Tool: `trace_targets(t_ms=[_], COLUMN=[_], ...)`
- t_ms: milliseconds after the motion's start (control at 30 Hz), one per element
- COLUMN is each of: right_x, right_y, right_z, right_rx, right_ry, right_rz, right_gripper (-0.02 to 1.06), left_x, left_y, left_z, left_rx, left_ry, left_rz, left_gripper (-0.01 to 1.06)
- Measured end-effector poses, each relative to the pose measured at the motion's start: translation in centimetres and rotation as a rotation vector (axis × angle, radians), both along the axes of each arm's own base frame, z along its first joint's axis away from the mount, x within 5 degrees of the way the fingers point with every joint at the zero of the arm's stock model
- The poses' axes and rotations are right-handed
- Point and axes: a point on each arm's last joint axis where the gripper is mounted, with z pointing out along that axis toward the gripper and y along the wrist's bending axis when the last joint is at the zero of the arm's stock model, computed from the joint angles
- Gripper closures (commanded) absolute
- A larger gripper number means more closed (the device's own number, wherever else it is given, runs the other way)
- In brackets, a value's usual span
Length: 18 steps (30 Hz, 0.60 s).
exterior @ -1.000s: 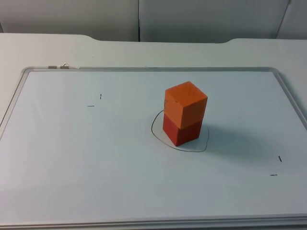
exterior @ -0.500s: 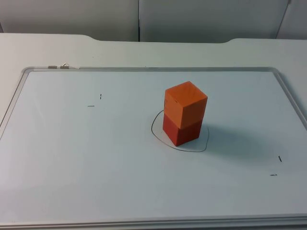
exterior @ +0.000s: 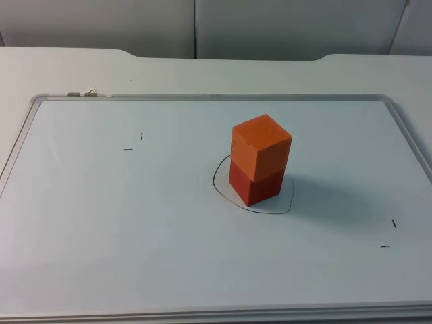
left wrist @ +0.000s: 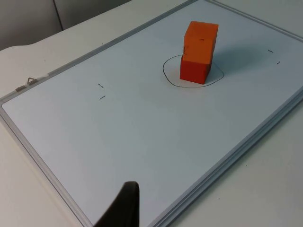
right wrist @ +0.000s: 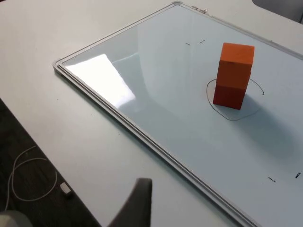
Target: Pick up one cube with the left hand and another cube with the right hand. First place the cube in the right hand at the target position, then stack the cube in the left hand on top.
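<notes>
We see the orange cube (exterior: pixel 262 145) sitting on the red cube (exterior: pixel 253 183) inside the drawn ring (exterior: pixel 219 192) — both end effectors' openings we cannot tell; best leave the stack untouched.

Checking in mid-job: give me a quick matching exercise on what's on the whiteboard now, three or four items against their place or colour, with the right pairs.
Things:
1. orange cube
2. red cube
3. drawn outline
4. binder clip

Descriptions:
A. rests directly on the whiteboard, inside the ring
B. at the board's far edge, toward the left arm's side
C. dark pen line circling the stack's base
D. sits on top of the other block

Pairs: 1-D, 2-A, 3-C, 4-B
</notes>
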Motion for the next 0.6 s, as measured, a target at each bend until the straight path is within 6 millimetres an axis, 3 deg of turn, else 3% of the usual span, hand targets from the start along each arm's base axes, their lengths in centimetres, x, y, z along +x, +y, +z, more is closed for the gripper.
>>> trace_targets(t_ms=[600], right_x=[-0.14], right_y=[0.13], right_z=[-0.01], right_rx=[-0.003], right_ry=[-0.001], right_rz=[0.025], right_gripper=[0.15], left_x=[0.0], left_y=[0.0], left_z=[0.0], left_rx=[0.0], left_ry=[0.0], left_rz=[0.0], left_gripper=[0.0])
